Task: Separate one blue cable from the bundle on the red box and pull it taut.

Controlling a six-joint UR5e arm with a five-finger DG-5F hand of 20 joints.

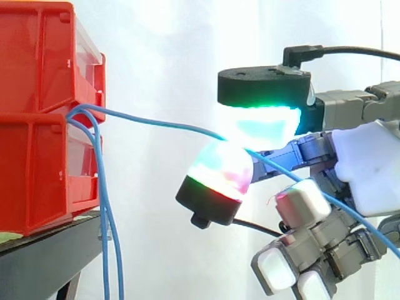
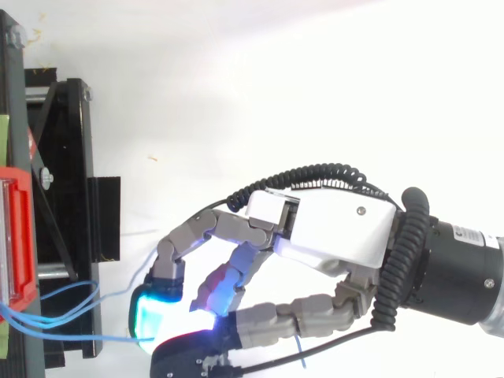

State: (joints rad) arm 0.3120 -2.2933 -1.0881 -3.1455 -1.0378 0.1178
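- Since the blue cable (image 1: 156, 122) is thin, light and limp, it should follow the hand (image 2: 331, 236) with almost no resistance only until its slack is taken up. Its smooth jacket will probably slip unless pinched firmly, and a hard tug could strain it where it leaves the red box (image 1: 37, 175).
- It comes out at the seam between the stacked bins, over the edge of the black stand (image 1: 44, 262) nearest the hand. From there it crosses open air to the fingers (image 1: 262, 125), apart from the other blue cables (image 1: 103, 206) hanging down the box front.
- Two glowing pads are closed on that one strand, one above and one below; the rest curl loosely underneath, holding nothing.
- The present hold looks right to me: well out from the box, with a free span to tighten. A gentle curve suggests some slack is left.
- The side view shows the pinch, the drooping strands and the cable's tail running past the palm. The top view shows how the strands fan out from the box towards the hand.
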